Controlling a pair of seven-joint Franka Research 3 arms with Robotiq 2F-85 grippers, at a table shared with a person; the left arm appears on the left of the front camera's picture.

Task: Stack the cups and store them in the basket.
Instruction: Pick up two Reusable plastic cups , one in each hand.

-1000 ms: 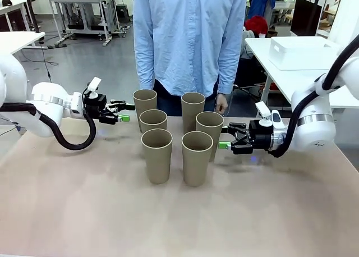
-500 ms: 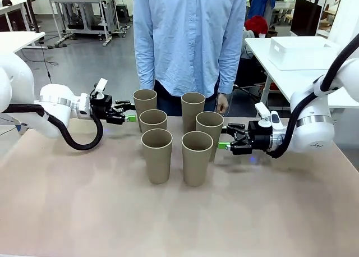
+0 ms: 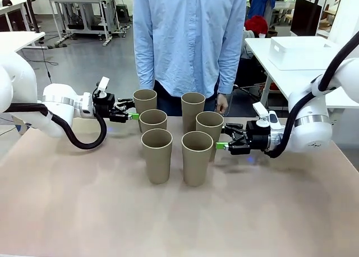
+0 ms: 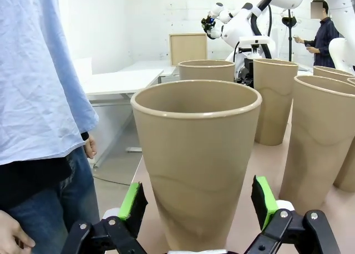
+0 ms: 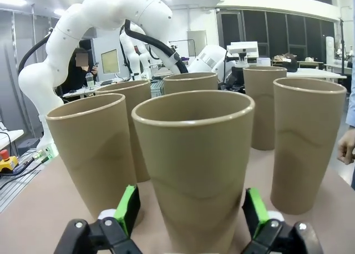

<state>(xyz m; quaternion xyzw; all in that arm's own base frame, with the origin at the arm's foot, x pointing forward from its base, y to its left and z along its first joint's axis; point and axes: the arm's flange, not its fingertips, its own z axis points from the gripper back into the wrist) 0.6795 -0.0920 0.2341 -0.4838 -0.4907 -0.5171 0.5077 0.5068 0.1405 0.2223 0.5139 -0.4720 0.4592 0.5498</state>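
Six tan plastic cups stand upright in two columns mid-table. The back-left cup (image 3: 145, 101) (image 4: 197, 148) sits between the open fingers of my left gripper (image 3: 133, 113) (image 4: 198, 203), with the green pads clear of its walls. From the right, my right gripper (image 3: 221, 142) (image 5: 191, 211) stands open around the middle-right cup (image 3: 209, 126) (image 5: 194, 165), pads on either side and not pressing. The other cups are the back-right (image 3: 193, 104), middle-left (image 3: 153, 121), front-left (image 3: 156, 155) and front-right (image 3: 197, 157). The white basket (image 3: 303, 54) rests on a side table at the back right.
A person in a light blue shirt (image 3: 188, 38) stands at the far edge right behind the cups, one hand (image 3: 221, 103) hanging by the back-right cup. The brown tabletop (image 3: 179, 218) has free room in front of the cups and at both sides.
My left gripper has moved right, up to the back-left cup. The right gripper has crept slightly left at the middle-right cup. The cups have not moved.
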